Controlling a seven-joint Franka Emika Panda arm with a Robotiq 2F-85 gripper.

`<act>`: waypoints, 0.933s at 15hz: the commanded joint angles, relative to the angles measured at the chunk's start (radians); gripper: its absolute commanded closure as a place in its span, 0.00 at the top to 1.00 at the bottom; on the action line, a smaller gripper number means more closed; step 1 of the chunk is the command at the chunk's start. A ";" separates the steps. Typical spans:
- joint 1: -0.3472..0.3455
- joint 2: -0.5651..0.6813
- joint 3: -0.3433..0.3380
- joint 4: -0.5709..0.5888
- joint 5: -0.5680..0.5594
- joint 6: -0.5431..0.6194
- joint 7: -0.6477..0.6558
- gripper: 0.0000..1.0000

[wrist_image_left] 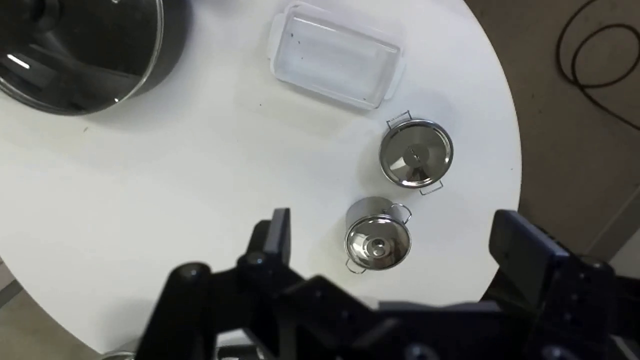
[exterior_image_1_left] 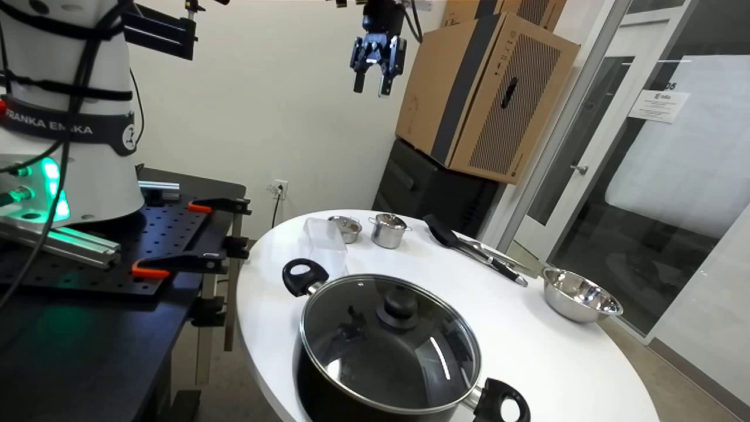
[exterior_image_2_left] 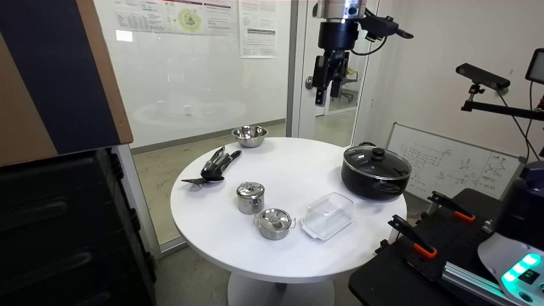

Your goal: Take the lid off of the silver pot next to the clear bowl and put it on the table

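Spread wide and empty, the tool hangs above the white counter, presumably to straddle the lid seated on the squat silver pot, likely the one meant since it stands just beside the clear plastic container.

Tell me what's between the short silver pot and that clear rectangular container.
Just a narrow, bare strip of white tabletop separates the short silver pot from the clear rectangular container. The wrist view, looking down, shows that gap.
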 commanded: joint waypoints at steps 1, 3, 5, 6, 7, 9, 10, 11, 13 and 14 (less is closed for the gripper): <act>0.036 0.141 -0.006 0.048 -0.050 0.060 -0.127 1.00; 0.051 0.217 0.000 0.059 -0.069 0.087 -0.187 1.00; 0.063 0.297 0.010 0.077 -0.096 0.093 -0.234 1.00; 0.065 0.329 0.016 0.086 -0.130 0.094 -0.249 1.00; 0.066 0.365 0.025 0.093 -0.178 0.108 -0.238 1.00; 0.066 0.420 0.026 0.113 -0.255 0.109 -0.219 1.00; 0.065 0.436 0.023 0.124 -0.293 0.098 -0.200 1.00; 0.065 0.382 0.024 0.079 -0.227 0.102 -0.218 1.00; 0.064 0.420 0.023 0.099 -0.260 0.102 -0.215 1.00; 0.064 0.428 0.023 0.106 -0.264 0.102 -0.215 1.00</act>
